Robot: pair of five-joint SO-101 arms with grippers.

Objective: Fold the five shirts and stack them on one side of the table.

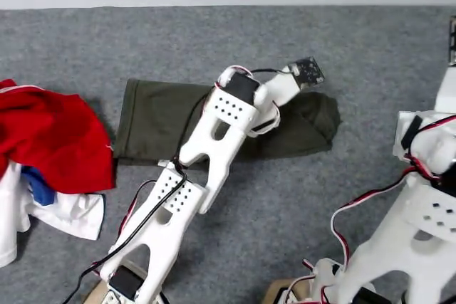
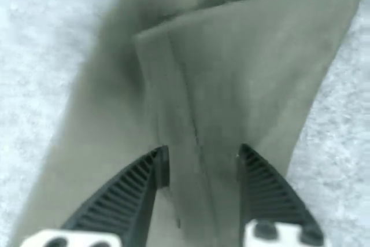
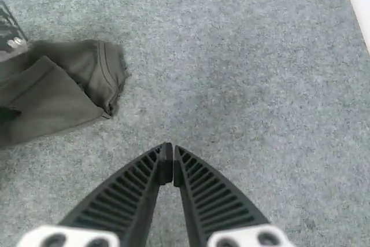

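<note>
The green shirt (image 1: 153, 122) lies in the middle of the counter (image 1: 335, 33) as a long, narrow band with its sides already turned in. One end looks bunched and rounded where it nears the right arm (image 1: 427, 204). My reading is that this shirt is mid-fold: the lengthwise folds are made and the end-to-end fold is not yet done.

The left claw (image 2: 202, 163) hangs over the band with its jaws moderately wide. They straddle a raised crease in the cloth (image 2: 243, 73) and grip nothing. From the wrist view I cannot tell whether the tips touch the fabric or sit just above it.

The right claw (image 3: 172, 163) is fully closed and empty, over bare counter. It is well apart from the shirt's rounded end (image 3: 63, 91).

At the counter's left edge a red shirt (image 1: 57, 140) is heaped loosely over a white shirt (image 1: 71, 215) with a blue patch (image 1: 39, 186). Neither is folded, so most of the task looks undone.

The next move probably calls for the left claw to close on all the layers at the crease, not just the top one. It would then carry that end over the other. The right claw could pin or lift the far end so the band doesn't drag or unfold.
</note>
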